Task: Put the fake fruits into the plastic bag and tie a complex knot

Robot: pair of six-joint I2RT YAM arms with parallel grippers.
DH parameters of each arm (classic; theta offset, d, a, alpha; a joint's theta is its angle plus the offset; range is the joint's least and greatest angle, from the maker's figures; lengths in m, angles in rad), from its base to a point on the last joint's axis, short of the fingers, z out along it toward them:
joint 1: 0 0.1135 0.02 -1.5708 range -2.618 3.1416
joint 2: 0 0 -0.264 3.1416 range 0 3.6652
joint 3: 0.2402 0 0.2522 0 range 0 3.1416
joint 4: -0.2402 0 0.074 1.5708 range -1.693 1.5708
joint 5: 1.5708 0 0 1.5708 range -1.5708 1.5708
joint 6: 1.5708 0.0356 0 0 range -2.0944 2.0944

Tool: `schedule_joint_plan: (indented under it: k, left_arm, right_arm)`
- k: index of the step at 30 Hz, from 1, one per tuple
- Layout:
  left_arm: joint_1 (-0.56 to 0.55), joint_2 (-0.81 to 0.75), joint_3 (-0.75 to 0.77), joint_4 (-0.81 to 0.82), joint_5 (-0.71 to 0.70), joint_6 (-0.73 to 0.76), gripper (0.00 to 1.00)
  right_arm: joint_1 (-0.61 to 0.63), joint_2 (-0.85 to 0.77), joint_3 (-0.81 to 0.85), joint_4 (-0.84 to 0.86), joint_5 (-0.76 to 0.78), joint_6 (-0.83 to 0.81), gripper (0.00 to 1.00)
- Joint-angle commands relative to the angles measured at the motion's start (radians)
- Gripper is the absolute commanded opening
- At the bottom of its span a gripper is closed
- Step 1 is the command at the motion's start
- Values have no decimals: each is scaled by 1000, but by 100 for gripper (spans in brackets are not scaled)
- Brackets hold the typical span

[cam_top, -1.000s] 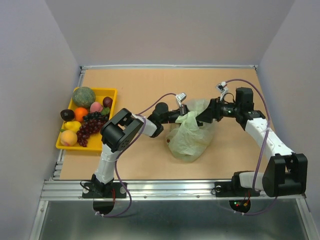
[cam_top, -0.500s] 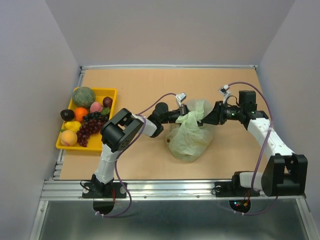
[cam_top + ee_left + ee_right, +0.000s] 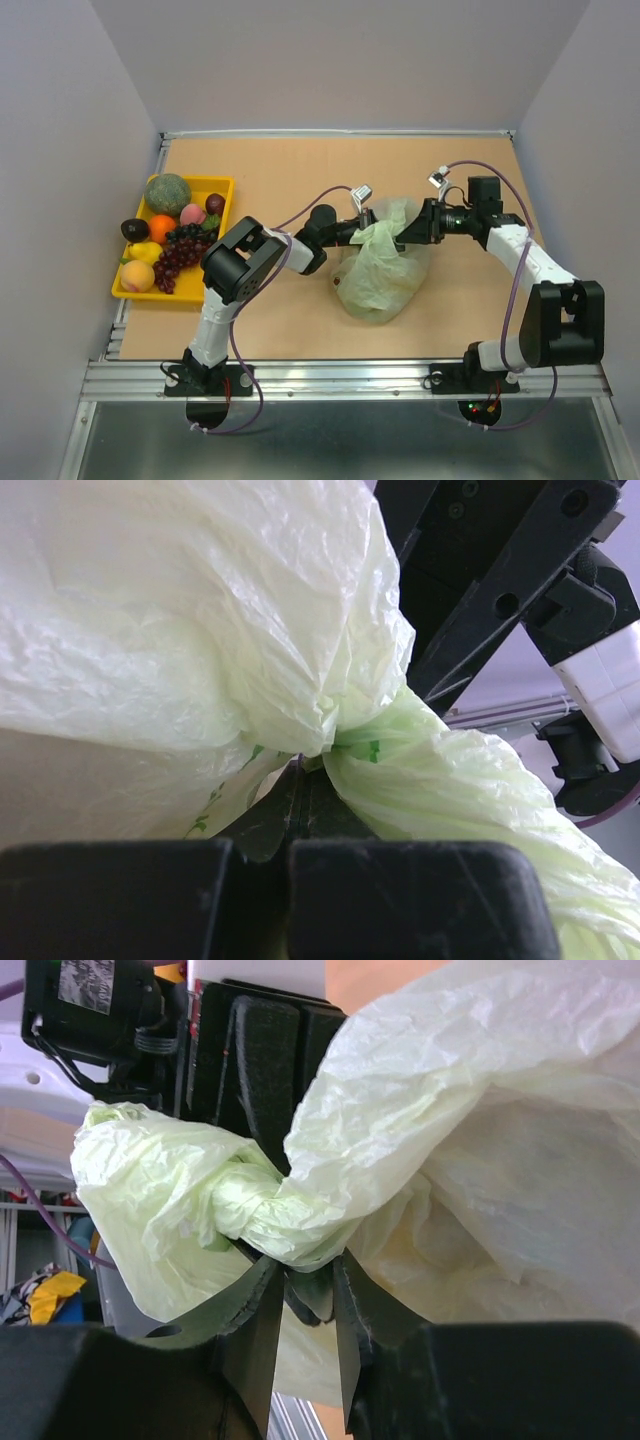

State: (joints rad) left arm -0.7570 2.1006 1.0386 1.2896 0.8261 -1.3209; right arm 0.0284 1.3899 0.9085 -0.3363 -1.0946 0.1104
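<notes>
At far left, the yellow tray (image 3: 224, 195) holds the fake fruits (image 3: 172, 245), heaped together and well apart from the bag; judged from the bag's knotted mouth, the loading step looks complete.

Centre-left, the left gripper (image 3: 366, 222) reaches across the table (image 3: 300, 330) to the bag's upper left corner. In its wrist view the jaws are pressed together, pinching a gathered fold of pale green film.

In the centre, the plastic bag (image 3: 385, 275) lies slumped on the table, its mouth drawn up and strung between the two arms.

Centre-right, the knot (image 3: 245, 1200) shows in the right wrist view as a twisted lump of the bag's own film. It lies just beside the right gripper (image 3: 305, 1290), on the side toward the left arm. The right jaws stand only narrowly apart and appear to pinch the twisted strand at their tips.

The governing relation is that the strand's long axis runs across the table from one pair of jaws to the other, with the knot between them. Both grippers are close to it, and the right one seems the nearer. Any tightening would probably call for pulling apart along that axis.
</notes>
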Motion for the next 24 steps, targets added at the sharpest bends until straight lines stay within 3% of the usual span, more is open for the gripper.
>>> schedule_joint_plan:
  k: [1, 7, 11, 17, 24]
  left_arm:
    - [-18, -24, 24, 249, 36, 20, 0]
    - [-19, -19, 31, 241, 36, 25, 0]
    - [-21, -14, 40, 257, 34, 11, 0]
    - [-19, -21, 28, 267, 38, 9, 0]
    - [-19, -27, 24, 266, 36, 9, 0]
  right_arm:
    - [42, 0, 73, 169, -1, 92, 32]
    - [76, 12, 78, 217, 19, 137, 43]
    - [82, 12, 60, 211, 30, 129, 45]
    - [82, -71, 30, 65, 73, -29, 51]
    - [82, -92, 23, -27, 104, -150, 51]
